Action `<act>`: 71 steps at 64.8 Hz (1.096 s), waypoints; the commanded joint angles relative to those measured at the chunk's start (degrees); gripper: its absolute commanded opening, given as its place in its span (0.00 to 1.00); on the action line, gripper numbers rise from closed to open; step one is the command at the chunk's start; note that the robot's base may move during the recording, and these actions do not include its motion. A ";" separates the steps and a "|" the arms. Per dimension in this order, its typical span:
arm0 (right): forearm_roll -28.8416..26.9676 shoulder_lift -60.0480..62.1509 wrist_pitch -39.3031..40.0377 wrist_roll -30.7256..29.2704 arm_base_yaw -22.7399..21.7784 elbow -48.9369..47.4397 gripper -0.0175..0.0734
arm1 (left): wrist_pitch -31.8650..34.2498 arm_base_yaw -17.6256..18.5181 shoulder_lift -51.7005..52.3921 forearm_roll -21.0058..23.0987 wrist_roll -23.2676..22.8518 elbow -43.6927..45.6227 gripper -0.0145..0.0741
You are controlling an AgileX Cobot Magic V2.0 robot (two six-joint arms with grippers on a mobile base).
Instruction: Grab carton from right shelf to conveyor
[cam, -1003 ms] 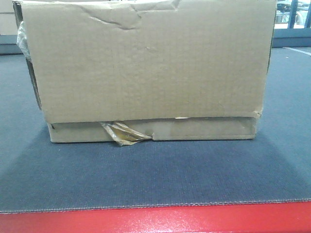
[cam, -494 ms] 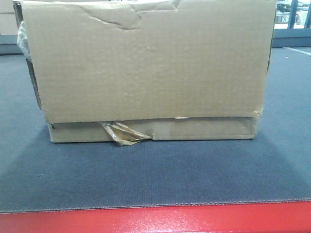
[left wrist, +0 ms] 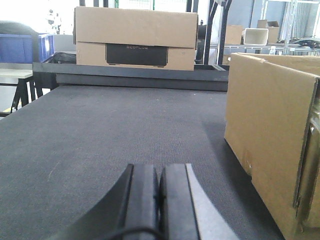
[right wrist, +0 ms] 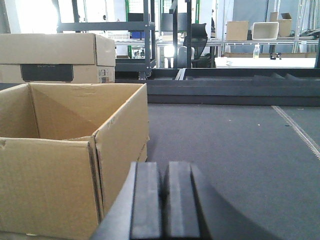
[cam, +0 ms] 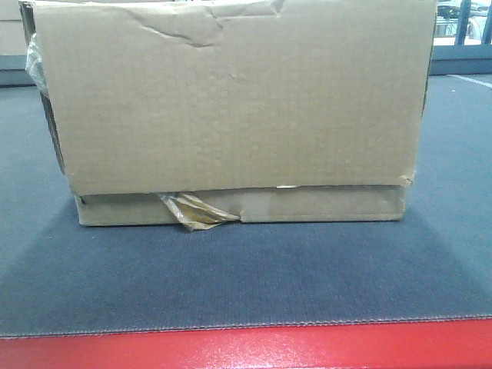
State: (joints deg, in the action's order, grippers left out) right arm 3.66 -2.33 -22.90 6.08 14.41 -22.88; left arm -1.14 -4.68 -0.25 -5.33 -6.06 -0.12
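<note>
The carton [cam: 231,108], a plain brown cardboard box with a dented upper rim and a twisted tape strip [cam: 196,211], stands on the dark ribbed conveyor [cam: 246,277] behind its red border strip [cam: 246,346]. My left gripper [left wrist: 160,172] is shut and empty, low over the belt, with the carton [left wrist: 265,130] apart to its right. My right gripper [right wrist: 162,170] is shut and empty, with the open-topped carton [right wrist: 65,150] close on its left, not touching. The right shelf is out of view.
A second brown box with a dark label [left wrist: 135,37] stands at the belt's far end; it also shows in the right wrist view [right wrist: 55,57]. Blue bins [left wrist: 22,47] sit at the far left. Racks with boxes [right wrist: 250,30] stand in the background.
</note>
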 commanded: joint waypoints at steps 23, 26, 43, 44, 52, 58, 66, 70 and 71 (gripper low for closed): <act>0.86 0.19 1.52 -0.03 -0.22 0.10 0.12 | 1.14 -0.28 0.25 0.07 0.18 0.12 0.15; 0.86 0.19 1.52 -0.03 -0.22 0.10 0.12 | 1.14 -0.28 0.25 0.07 0.18 0.12 0.15; 4.73 0.19 2.49 -0.26 -0.22 0.10 0.12 | 1.14 -0.28 0.25 0.07 0.18 0.12 0.15; 4.73 0.19 2.49 -0.26 -0.22 0.10 0.12 | 1.14 -0.28 0.25 0.07 0.18 0.12 0.15; 4.61 0.19 1.04 -0.26 -1.49 0.25 0.12 | 1.14 -0.28 0.25 0.07 0.18 0.12 0.15; 2.70 0.19 1.55 -1.55 -4.92 1.69 0.12 | 1.14 -0.28 0.25 0.07 0.18 0.12 0.15; -4.63 0.29 5.25 -9.59 -9.70 6.53 0.12 | 1.14 -0.28 0.25 0.07 0.18 0.12 0.15; -6.47 0.75 8.19 -10.55 -11.24 9.57 0.12 | 1.14 -0.28 0.25 0.07 0.18 0.12 0.15; -6.67 0.95 9.37 -10.55 -11.38 10.42 0.12 | 1.14 -0.28 0.25 0.07 0.18 0.12 0.15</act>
State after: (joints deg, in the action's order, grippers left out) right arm 0.00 -2.20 -18.28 -1.79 4.66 -16.02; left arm -1.02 -4.68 -0.25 -5.33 -5.95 -0.12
